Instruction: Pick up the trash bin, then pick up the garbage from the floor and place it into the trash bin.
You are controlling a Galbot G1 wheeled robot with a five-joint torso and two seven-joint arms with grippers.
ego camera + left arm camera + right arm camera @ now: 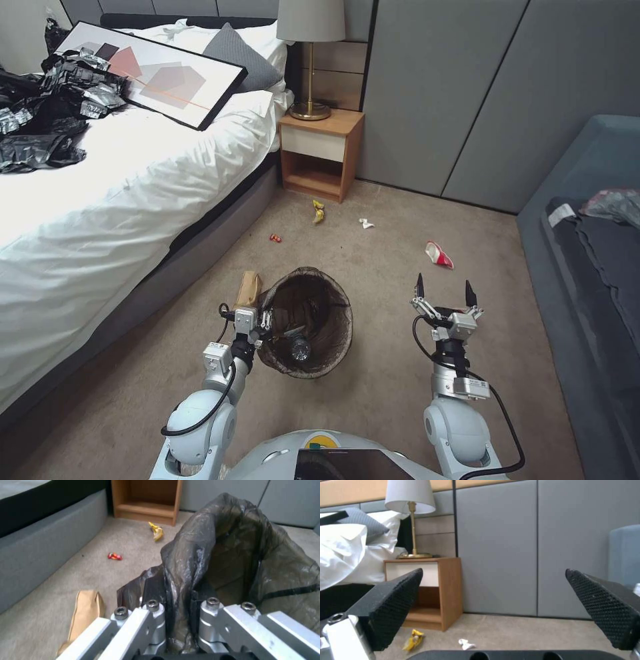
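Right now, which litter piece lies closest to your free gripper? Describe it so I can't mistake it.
Start from the sofa on the right and look to the open carpet ahead of the right gripper. There lies a crushed red-and-white paper cup, the sole red-and-white piece, bigger than the white scrap beyond it.

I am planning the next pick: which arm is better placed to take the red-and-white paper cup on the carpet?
Right. The right gripper is open and empty, nearest the crushed red-and-white paper cup; the left gripper holds the bag-lined trash bin.
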